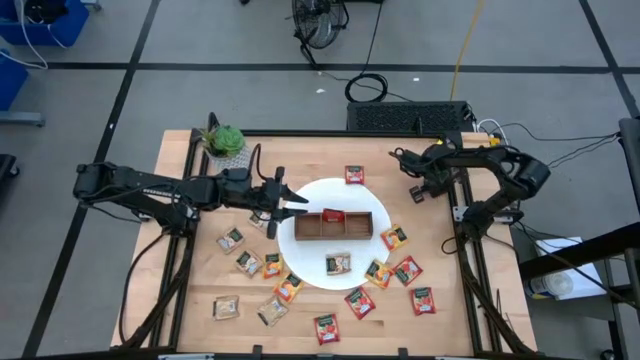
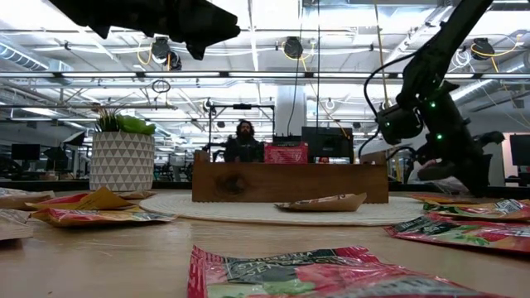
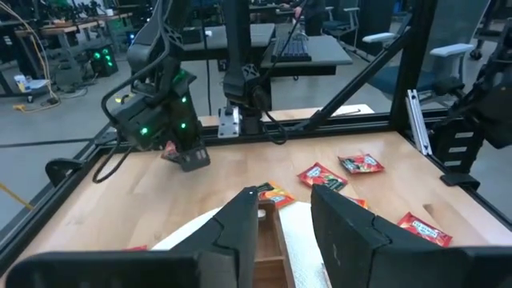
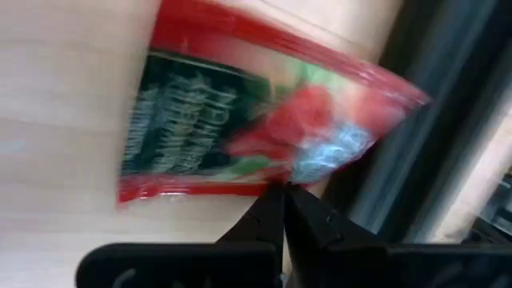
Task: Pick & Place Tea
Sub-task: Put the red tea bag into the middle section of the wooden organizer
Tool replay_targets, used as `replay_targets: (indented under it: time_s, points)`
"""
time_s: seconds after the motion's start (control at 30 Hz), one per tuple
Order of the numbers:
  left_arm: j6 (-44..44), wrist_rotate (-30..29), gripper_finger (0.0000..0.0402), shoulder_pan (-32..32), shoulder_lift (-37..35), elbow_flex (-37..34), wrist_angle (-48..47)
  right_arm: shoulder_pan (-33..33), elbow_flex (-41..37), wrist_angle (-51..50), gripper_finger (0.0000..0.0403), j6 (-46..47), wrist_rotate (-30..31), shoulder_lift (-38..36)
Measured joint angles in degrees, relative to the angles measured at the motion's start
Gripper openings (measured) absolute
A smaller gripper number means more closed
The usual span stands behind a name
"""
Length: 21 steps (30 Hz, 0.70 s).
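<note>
The right gripper (image 4: 282,192) is pinched tight on the edge of a red tea sachet (image 4: 256,112) at the table's far right, seemingly to lift it toward the wooden tray (image 1: 334,228). The sachet is flat and glossy, with a dark label. The left gripper (image 3: 284,204) hovers released over the tray.
</note>
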Motion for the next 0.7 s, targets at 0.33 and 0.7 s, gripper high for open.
replay_targets:
  time_s: [0.33,0.7]
  points:
    - [0.00,0.00,0.0122,0.00,0.00,0.00,-0.02,1.69,0.77,9.88,0.0000,-3.24,-8.49,-2.72]
    - [0.01,-0.02,0.0122,0.00,0.00,0.02,-0.01,7.16,0.70,41.63,0.0000,-18.12,-16.48,-12.10]
